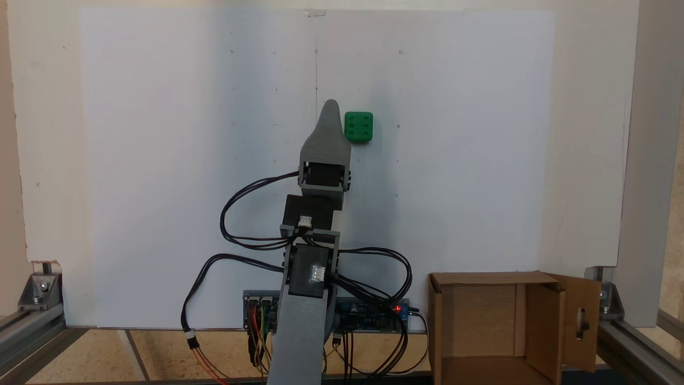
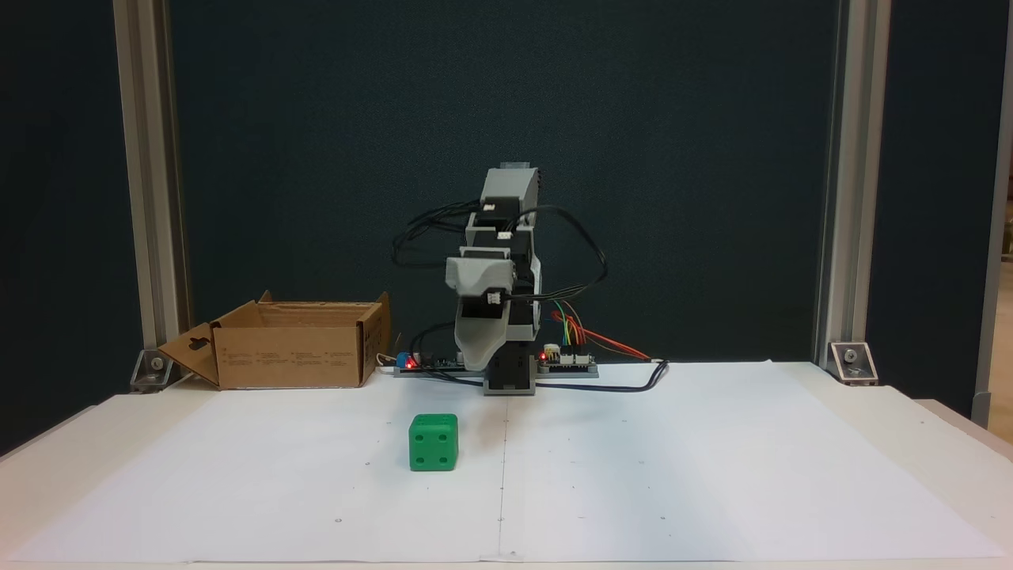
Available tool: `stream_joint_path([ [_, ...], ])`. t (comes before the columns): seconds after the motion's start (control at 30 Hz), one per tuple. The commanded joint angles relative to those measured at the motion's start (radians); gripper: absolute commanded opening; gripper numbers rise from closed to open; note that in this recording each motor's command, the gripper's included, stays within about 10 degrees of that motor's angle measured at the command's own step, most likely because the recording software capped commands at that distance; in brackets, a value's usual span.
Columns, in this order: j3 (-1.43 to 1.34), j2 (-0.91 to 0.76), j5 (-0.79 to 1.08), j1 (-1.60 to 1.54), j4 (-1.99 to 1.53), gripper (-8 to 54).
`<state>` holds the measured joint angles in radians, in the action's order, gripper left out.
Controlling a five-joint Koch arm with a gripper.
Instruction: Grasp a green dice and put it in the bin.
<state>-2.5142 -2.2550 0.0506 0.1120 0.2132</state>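
The green dice [image 1: 358, 126] is seen resting on the white paper sheet [image 1: 160, 160], six pips uppermost in a fixed view from above and four pips on the face shown in the other fixed view [image 2: 434, 442]. Taking the dice as landmark, the gripper [image 1: 331, 109] is found just beside it, to its left in the view from above, with a narrow gap between; from the front the gripper [image 2: 477, 360] is raised above the sheet and set back behind the dice. Only one grey tip is visible, though the jaws are partly parted. The bin [image 1: 481, 278] lies well apart from the dice, by the arm's base, its flaps folded out. A short sideways shift and a descent are judged to be needed.
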Motion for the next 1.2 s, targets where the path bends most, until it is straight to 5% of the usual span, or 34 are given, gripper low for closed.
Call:
stream_joint_path([
  [0.0,0.089,-0.106,-0.044,0.012,-0.120,44.5],
  [0.37,0.321,-0.101,-0.074,0.021,-0.713,43.7],
  [0.73,0.681,0.084,-0.081,0.106,-1.250,43.2],
  [1.17,0.899,0.362,-0.072,0.166,-1.324,43.2],
])
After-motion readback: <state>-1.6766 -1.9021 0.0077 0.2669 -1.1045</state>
